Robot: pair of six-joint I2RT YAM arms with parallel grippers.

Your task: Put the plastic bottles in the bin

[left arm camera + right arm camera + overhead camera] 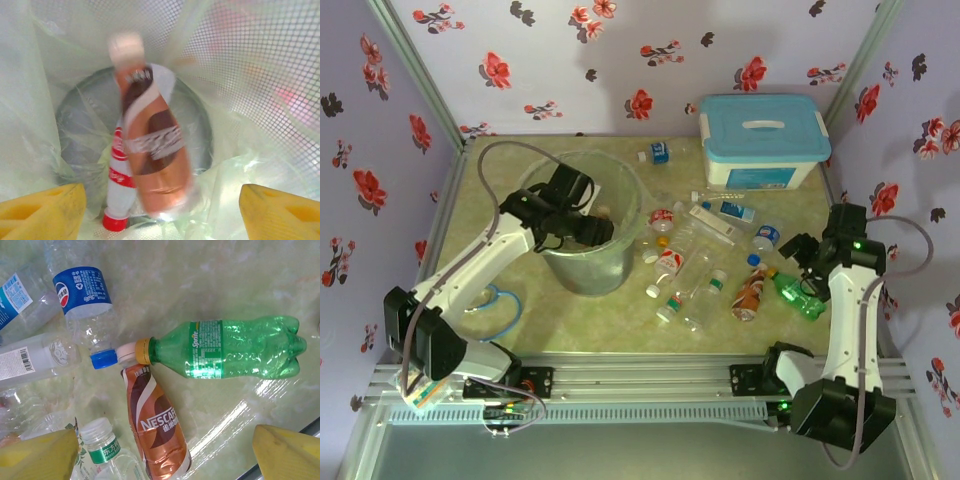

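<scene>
Bottle (155,150) beneath spread left pincer (162,205)

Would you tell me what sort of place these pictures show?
Probably a robot test booth, not a home: floral cloth walls on a metal frame, left arm and right arm bolted to an aluminium rail.

A blurred brown bottle (152,145) is seen between widely parted yellow fingers (42,210), over a red-capped bottle (119,192) laid in the bag-lined bin (75,130).
</scene>
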